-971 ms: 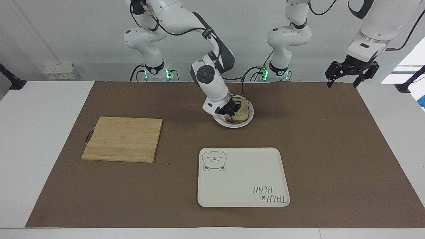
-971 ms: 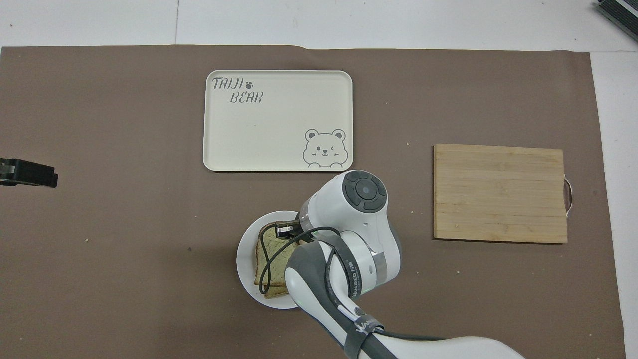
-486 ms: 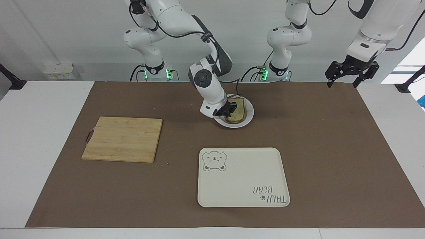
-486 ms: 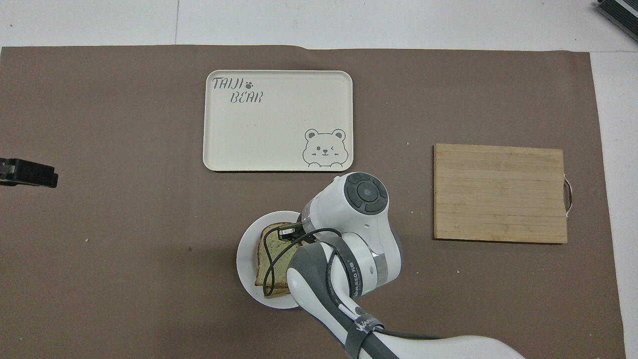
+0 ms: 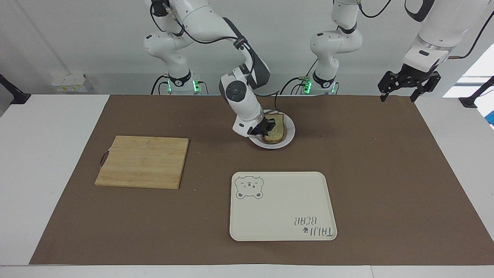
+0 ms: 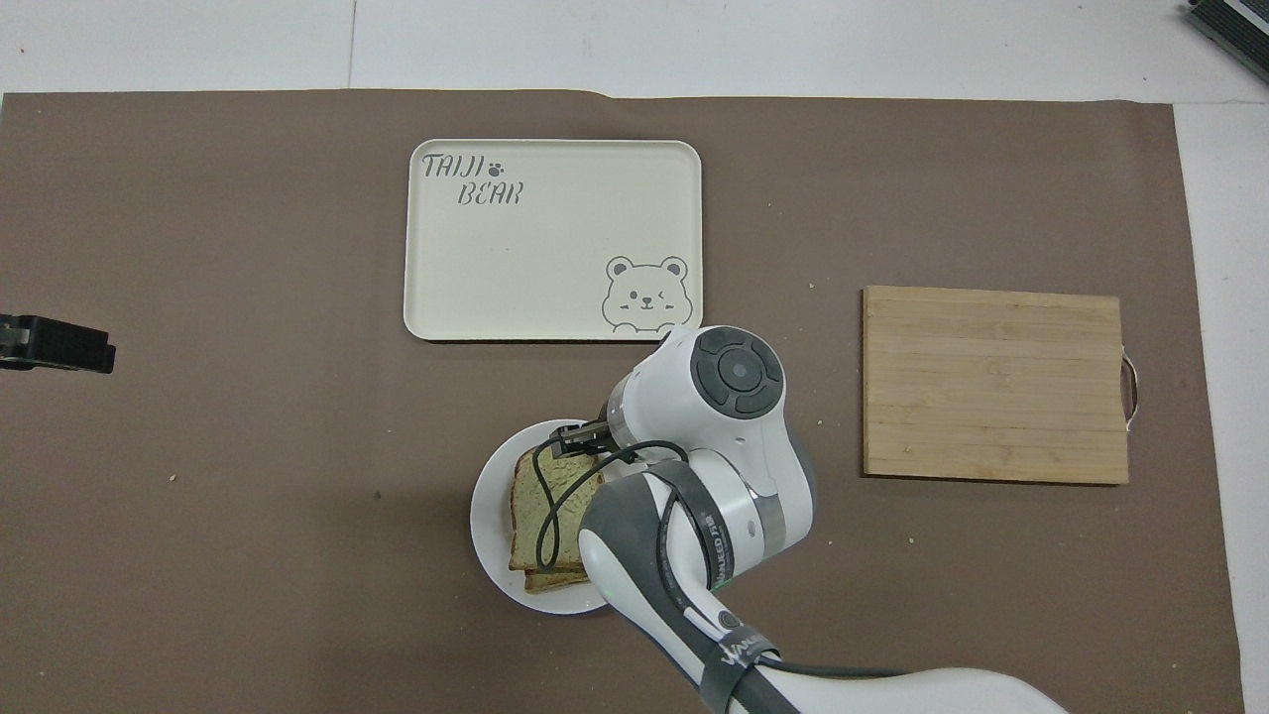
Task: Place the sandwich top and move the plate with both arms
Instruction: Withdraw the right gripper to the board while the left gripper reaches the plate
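Observation:
The sandwich top (image 5: 278, 128) lies flat on a lower slice on the small white plate (image 5: 291, 133), near the robots' edge of the mat. It also shows in the overhead view (image 6: 540, 496), on the plate (image 6: 486, 516). My right gripper (image 5: 266, 129) is low at the bread's edge that faces the right arm's end of the table; the overhead view (image 6: 575, 438) shows it at the corner nearest the tray. Whether it still holds the bread I cannot tell. My left gripper (image 5: 398, 95) waits open and empty, high over the left arm's end of the mat; part of it shows in the overhead view (image 6: 55, 344).
A cream tray with a bear drawing (image 5: 281, 206) (image 6: 535, 258) lies farther from the robots than the plate. A wooden cutting board (image 5: 142, 162) (image 6: 991, 382) lies toward the right arm's end. A brown mat covers the table.
The right gripper has lowered the tilted sandwich top flat onto the stack on the plate. Since then its wrist has shifted slightly toward the tray. The left arm has not moved.

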You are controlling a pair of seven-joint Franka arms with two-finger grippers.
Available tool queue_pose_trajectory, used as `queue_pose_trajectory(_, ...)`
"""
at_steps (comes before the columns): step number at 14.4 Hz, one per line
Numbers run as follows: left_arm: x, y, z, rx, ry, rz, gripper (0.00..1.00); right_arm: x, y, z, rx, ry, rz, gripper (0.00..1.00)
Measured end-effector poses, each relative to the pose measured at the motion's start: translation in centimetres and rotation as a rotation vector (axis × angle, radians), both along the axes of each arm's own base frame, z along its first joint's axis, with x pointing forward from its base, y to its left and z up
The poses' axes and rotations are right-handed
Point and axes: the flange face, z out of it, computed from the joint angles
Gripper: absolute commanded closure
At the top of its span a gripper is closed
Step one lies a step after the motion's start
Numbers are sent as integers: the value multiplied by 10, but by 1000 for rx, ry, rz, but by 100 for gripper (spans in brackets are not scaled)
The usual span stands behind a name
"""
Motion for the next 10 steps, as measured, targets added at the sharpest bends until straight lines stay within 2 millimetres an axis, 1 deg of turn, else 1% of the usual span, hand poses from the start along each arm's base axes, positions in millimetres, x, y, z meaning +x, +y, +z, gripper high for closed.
queue_pose_trajectory(1, 0, 0, 0, 0, 0, -1, 0, 7, -11, 13, -6, -31, -5, 0)
queue_pose_trajectory(3, 0, -5, 0, 1, 0, -9, 0, 24, -42, 41, -21, -83, -30, 0)
queue_pose_trajectory(4, 0, -8, 0, 1, 0, -14, 0, 29, -57, 52, -34, -97, -40, 0)
queue_pose_trajectory(7, -2, -15, -1, -24, 8, -21, 0, 43, -97, 75, -95, -131, -52, 0)
queue_pose_trajectory(9, -5, -16, -4, -42, 40, -18, 0, 51, -122, 92, -138, -126, -59, 0)
queue_pose_trajectory(10, -7, -16, -7, -53, 57, -17, 0, 54, -130, 100, -156, -119, -60, 0)
